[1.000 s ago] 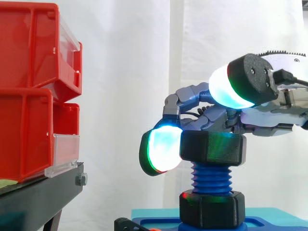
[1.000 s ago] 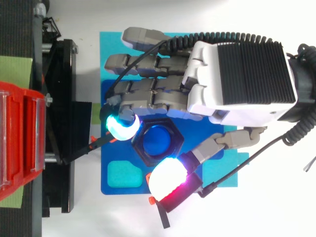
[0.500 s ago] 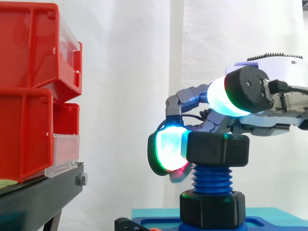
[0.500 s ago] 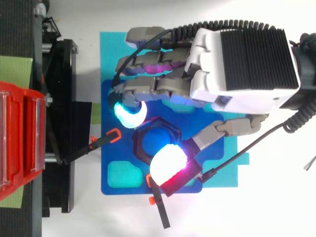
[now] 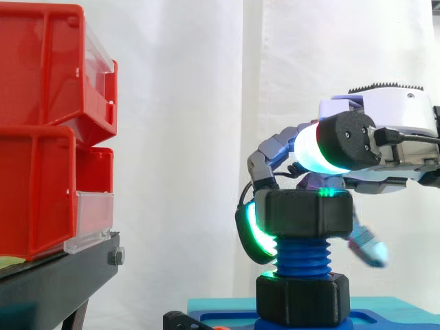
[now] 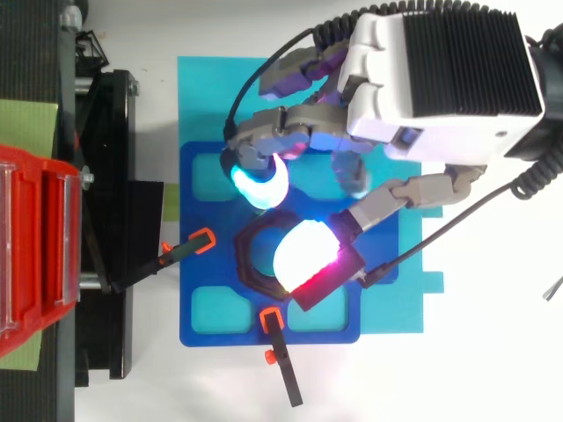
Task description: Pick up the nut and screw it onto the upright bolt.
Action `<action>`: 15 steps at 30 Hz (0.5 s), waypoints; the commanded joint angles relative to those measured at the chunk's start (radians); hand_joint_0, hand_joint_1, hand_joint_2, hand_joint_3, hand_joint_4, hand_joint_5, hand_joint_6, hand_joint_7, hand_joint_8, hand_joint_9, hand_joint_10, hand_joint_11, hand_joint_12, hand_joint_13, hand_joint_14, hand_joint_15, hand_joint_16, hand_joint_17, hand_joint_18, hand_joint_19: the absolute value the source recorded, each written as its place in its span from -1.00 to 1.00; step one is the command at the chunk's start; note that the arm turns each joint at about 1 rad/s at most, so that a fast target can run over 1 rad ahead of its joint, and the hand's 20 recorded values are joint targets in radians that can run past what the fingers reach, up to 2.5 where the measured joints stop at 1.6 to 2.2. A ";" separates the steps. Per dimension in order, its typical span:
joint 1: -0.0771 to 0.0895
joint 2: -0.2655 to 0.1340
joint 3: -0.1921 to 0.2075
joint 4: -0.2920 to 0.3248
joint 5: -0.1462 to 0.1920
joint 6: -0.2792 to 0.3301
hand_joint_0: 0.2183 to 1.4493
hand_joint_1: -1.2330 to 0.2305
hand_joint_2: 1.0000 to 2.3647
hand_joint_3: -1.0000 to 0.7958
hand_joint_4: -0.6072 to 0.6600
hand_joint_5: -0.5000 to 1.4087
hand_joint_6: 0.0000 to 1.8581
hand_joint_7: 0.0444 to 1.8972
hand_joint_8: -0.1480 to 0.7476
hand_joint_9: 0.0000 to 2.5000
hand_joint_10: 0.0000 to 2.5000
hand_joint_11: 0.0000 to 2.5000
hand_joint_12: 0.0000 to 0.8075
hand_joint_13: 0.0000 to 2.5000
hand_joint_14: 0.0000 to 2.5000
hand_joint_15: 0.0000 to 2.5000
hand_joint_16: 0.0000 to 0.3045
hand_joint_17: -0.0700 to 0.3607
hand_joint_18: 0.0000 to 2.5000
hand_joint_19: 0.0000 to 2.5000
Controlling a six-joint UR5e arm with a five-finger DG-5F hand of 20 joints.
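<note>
1. The robot hand [image 6: 440, 70] reaches in from 2 o'clock in the top view. Its fingers are curled down, with only one fingertip at the nut's side.
2. In the side view, a green-glowing fingertip [image 5: 249, 230] presses the nut's 9 o'clock face. The thumb pad [image 5: 322, 148] lies just over the nut's top at about 1 o'clock, and whether it touches the nut cannot be told there.
3. From above, the thumb pad covers the nut's middle. The fingertip, cyan in this view, meets the nut's rim at 11 o'clock.
4. The nut sits about level on top of the upright blue bolt [image 5: 302, 258].
5. Bare thread shows between the nut and a black collar [image 5: 302, 299] at the bolt's foot.
6. The bolt stands on a blue plate [image 6: 204, 290], which lies on a teal mat [image 6: 198, 88] on the white tabletop [image 6: 493, 352].
7. Two black clamps with orange tips lie at the plate's edge. One [image 6: 180, 253] is at the nut's 9 o'clock and the other [image 6: 280, 360] at its 6 o'clock, both apart from the nut.
8. Further out at 9 o'clock, red bins [image 5: 41, 130] sit stacked on a black stand [image 5: 62, 282].
9. A white curtain [image 5: 179, 137] hangs behind everything.
</note>
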 commanded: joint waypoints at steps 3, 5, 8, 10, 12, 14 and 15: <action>-0.012 0.001 0.000 0.002 -0.018 -0.001 -0.52 0.21 -1.00 -0.44 0.07 -0.42 -0.22 0.07 -0.30 0.60 -0.99 -0.45 -0.63 0.17 -0.99 -0.85 -0.98 -0.64 -0.18 -1.00; -0.013 0.000 0.000 0.002 -0.018 0.001 -0.52 0.19 -1.00 -0.44 0.07 -0.42 -0.23 0.07 -0.32 0.62 -0.98 -0.42 -0.64 0.19 -0.99 -0.82 -0.97 -0.63 -0.14 -1.00; -0.013 0.001 0.000 0.002 -0.018 -0.001 -0.52 0.18 -1.00 -0.44 0.05 -0.42 -0.23 0.09 -0.31 0.62 -0.98 -0.40 -0.64 0.20 -0.99 -0.81 -0.98 -0.64 -0.12 -1.00; -0.015 0.001 0.002 0.002 -0.019 -0.001 -0.52 0.21 -1.00 -0.44 0.04 -0.42 -0.23 0.11 -0.28 0.62 -0.98 -0.39 -0.62 0.20 -0.99 -0.81 -0.97 -0.63 -0.13 -1.00; -0.015 0.000 0.011 0.005 -0.022 0.001 -0.53 0.26 -1.00 -0.44 0.03 -0.43 -0.23 0.13 -0.24 0.57 -0.98 -0.41 -0.59 0.13 -0.99 -0.85 -0.96 -0.61 -0.19 -1.00; -0.015 0.001 0.018 0.008 -0.028 0.001 -0.54 0.30 -1.00 -0.44 0.08 -0.43 -0.26 0.17 -0.17 0.49 -0.98 -0.48 -0.54 0.09 -1.00 -0.86 -0.95 -0.59 -0.25 -1.00; -0.013 0.001 0.025 0.011 -0.034 -0.001 -0.54 0.30 -1.00 -0.44 0.08 -0.43 -0.27 0.18 -0.18 0.48 -0.98 -0.51 -0.52 0.07 -0.99 -0.86 -0.93 -0.56 -0.27 -0.99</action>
